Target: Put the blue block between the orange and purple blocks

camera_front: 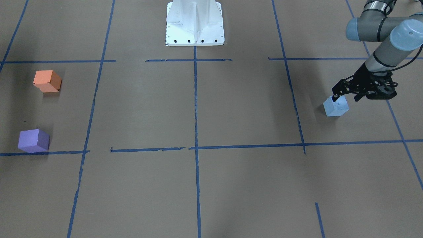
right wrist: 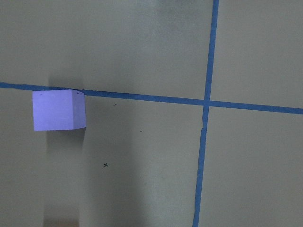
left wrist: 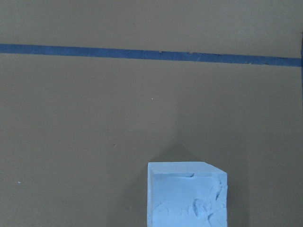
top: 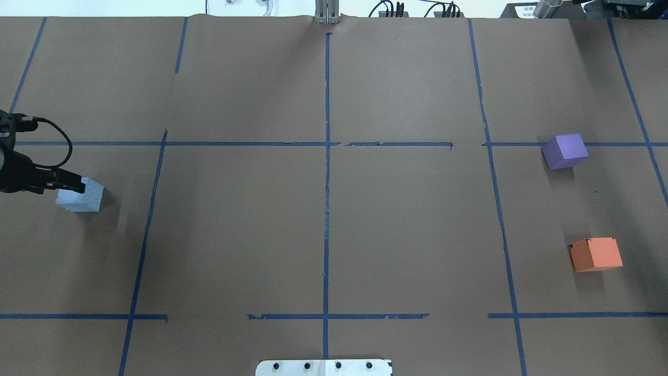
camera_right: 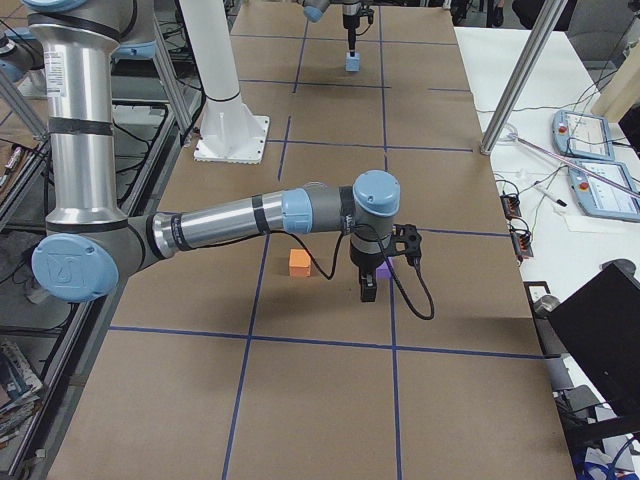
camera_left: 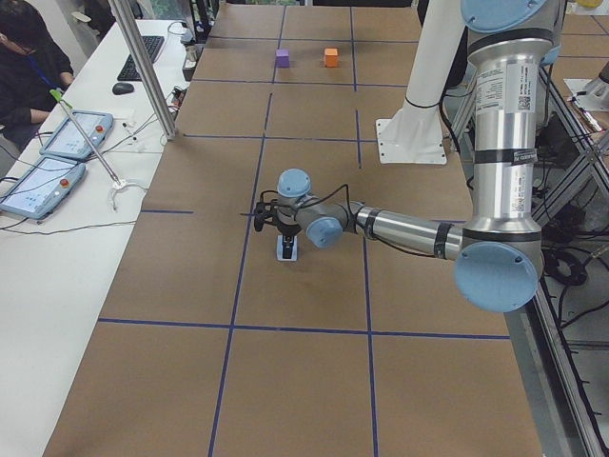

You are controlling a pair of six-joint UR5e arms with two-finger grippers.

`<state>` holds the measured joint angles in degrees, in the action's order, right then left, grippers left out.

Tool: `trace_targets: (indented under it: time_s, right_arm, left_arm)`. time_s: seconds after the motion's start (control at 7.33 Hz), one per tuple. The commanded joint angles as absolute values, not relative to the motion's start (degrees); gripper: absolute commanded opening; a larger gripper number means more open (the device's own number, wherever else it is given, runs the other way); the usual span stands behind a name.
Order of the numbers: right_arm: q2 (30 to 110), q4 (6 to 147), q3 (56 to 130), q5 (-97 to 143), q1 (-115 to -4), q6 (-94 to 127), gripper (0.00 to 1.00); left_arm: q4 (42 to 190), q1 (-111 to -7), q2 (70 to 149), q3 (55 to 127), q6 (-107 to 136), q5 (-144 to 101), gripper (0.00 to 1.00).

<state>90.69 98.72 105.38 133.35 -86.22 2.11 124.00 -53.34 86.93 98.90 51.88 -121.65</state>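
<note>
The blue block [camera_front: 335,106] lies on the brown table at the robot's left side, also in the overhead view [top: 79,194] and low in the left wrist view [left wrist: 187,194]. My left gripper [camera_front: 346,98] hangs just over its top, jaws spread open, holding nothing. The orange block [camera_front: 47,81] and the purple block [camera_front: 33,140] lie apart at the far other side, with a bare gap between them [top: 596,254] [top: 564,151]. My right gripper [camera_right: 368,290] shows only in the exterior right view, close by the purple block [right wrist: 58,110]; I cannot tell if it is open or shut.
The white robot base [camera_front: 195,23] stands at the table's middle edge. Blue tape lines [top: 327,172] divide the brown paper into squares. A side desk with tablets [camera_left: 57,152] and a metal post [camera_left: 143,67] stands beyond the table.
</note>
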Motion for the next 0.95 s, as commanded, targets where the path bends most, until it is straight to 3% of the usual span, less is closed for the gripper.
trace_targets:
  time_s: [0.0, 0.55, 0.68, 0.82]
  right_arm:
    - [90.79, 98.79, 105.29, 133.33, -86.22, 2.02, 1.0]
    - [91.14, 98.7, 105.29, 133.42, -86.22, 2.02, 1.0]
    - [91.23, 98.79, 105.29, 133.42, -86.22, 1.93, 1.0]
    - [91.23, 98.79, 105.38, 133.42, -86.22, 1.93, 1.0]
  left_arm:
    - [123.93, -51.34, 87.45, 98.09, 51.94, -120.77, 1.0]
    - [123.93, -49.66, 89.47, 94.48, 51.77, -118.39, 1.0]
    - [123.93, -49.66, 89.47, 94.4, 51.77, -118.39, 0.82]
    - [123.93, -49.66, 89.39, 94.48, 51.77, -118.39, 0.4]
